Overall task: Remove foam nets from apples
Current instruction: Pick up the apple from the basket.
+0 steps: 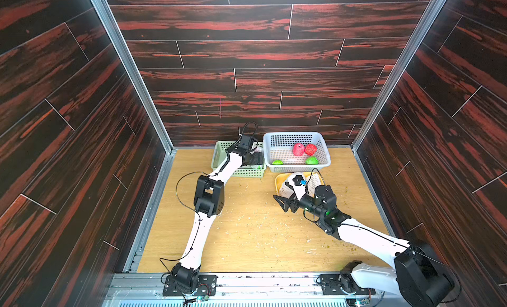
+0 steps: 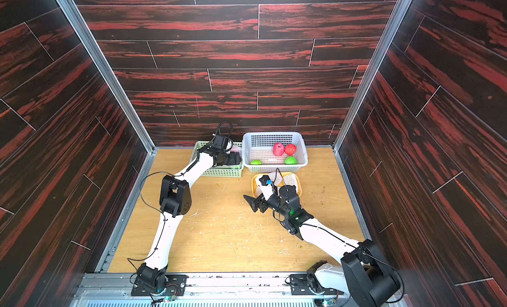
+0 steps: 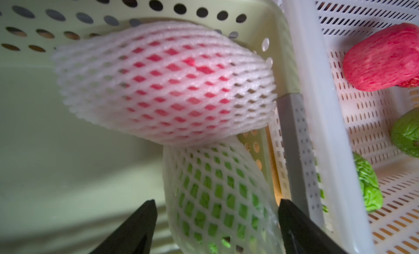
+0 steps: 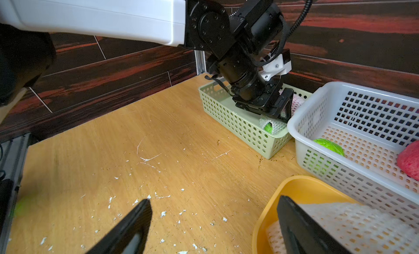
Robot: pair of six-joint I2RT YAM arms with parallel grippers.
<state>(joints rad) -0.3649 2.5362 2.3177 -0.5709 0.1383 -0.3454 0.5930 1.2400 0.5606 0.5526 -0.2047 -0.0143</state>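
Left wrist view: L gripper (image 3: 215,201) spread astride netted green apple (image 3: 229,199) in far-left green basket (image 3: 68,128), unclamped; next close on foam net (image 3: 199,157), lift; R gripper (image 4: 214,199) gaping, empty.

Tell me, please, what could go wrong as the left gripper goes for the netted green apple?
The netted red apple lies against the netted green apple; lifting the green one may send it rolling. The left gripper stands open astride that apple, with one finger close to the wall of the green basket, so it might catch there.
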